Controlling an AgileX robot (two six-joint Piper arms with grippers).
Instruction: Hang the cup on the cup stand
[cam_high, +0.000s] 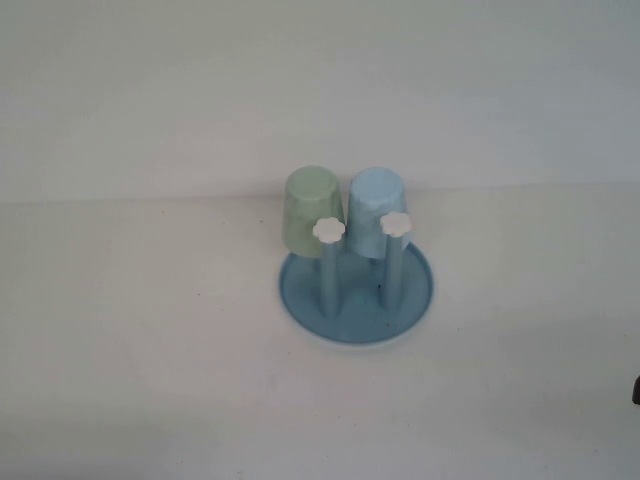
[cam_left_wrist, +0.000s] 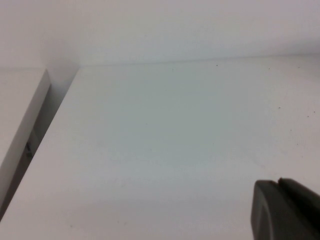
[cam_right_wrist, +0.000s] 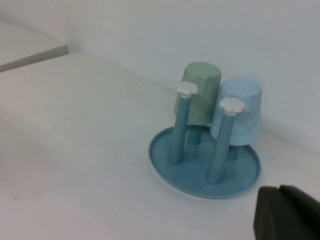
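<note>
The job looks done. The cup (cam_high: 377, 210) sits upside down on a back peg of the cup stand (cam_high: 356, 325), and nothing is holding it. In the judge's eyes, there is no more hanging to do; the next move only calls for the arms to stay back and not bump the stand.

The cup is small, light blue and smooth, with no handle. It is wider at the open end, which faces down. In the high view it is at about one o'clock from the middle of the round blue dish. A pale green cup (cam_high: 314, 213) hangs just beside it, at about eleven o'clock. Two front pegs are bare, each with a little white flower cap (cam_high: 396, 224) on top.

The left gripper (cam_left_wrist: 280, 186) is over bare white table (cam_left_wrist: 160, 150), far from the stand, and its fingers are pressed together on nothing. The right gripper (cam_right_wrist: 281, 191) is near the stand, at about four o'clock from it, also pressed together and holding nothing.
</note>
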